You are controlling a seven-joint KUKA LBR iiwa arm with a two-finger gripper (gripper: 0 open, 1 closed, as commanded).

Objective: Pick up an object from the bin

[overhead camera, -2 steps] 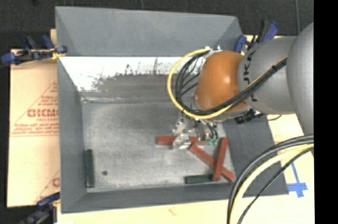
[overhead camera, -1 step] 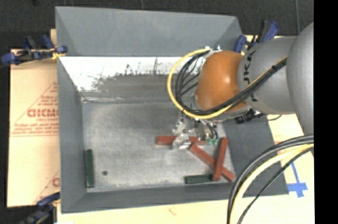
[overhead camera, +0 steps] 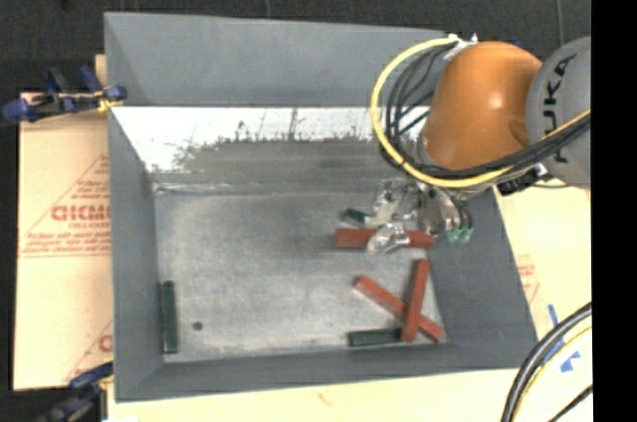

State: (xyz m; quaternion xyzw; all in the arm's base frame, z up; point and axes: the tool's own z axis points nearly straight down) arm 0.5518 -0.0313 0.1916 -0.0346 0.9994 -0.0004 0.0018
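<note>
The hand sits right over a reddish-brown flat stick, right-middle of the bin. Can't tell if it's clenched or released. The stick looks light, stiff and maybe slick, so I'd pinch across its narrow width, mid-length.
</note>
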